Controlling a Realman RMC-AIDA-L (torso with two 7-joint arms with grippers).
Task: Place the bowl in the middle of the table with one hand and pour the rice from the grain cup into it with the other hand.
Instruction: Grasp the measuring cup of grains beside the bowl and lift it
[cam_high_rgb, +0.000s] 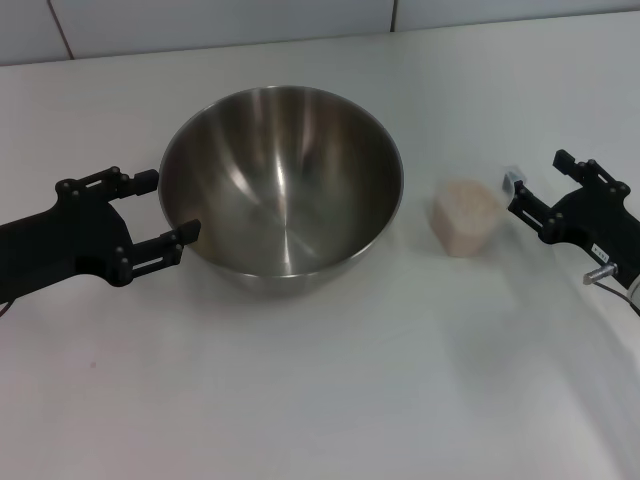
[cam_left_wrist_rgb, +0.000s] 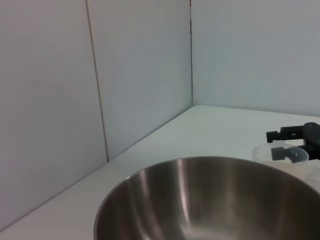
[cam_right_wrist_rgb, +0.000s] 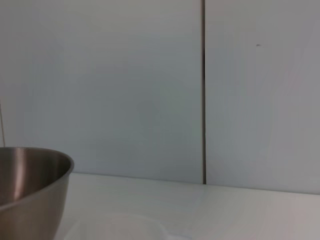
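Both grippers are open w/ nothing held, left gripper (cam_high_rgb: 168, 206) beside the bowl (cam_high_rgb: 281, 187), right gripper (cam_high_rgb: 538, 189) by the grain cup (cam_high_rgb: 467, 214); a hard squeeze could squash it & spill rice (cam_high_rgb: 465, 208).

We see a pale wall (cam_high_rgb: 220, 25) at the far edge, w/ dark vertical seams btwn its panels (cam_high_rgb: 62, 30); in the left wrist view two wall faces meet at an inside corner (cam_left_wrist_rgb: 191, 55), one face split by a seam (cam_left_wrist_rgb: 97, 80); the right wrist view shows the same kind of flat wall w/ one dark seam (cam_right_wrist_rgb: 204, 90) and a tiny speck (cam_right_wrist_rgb: 257, 45).
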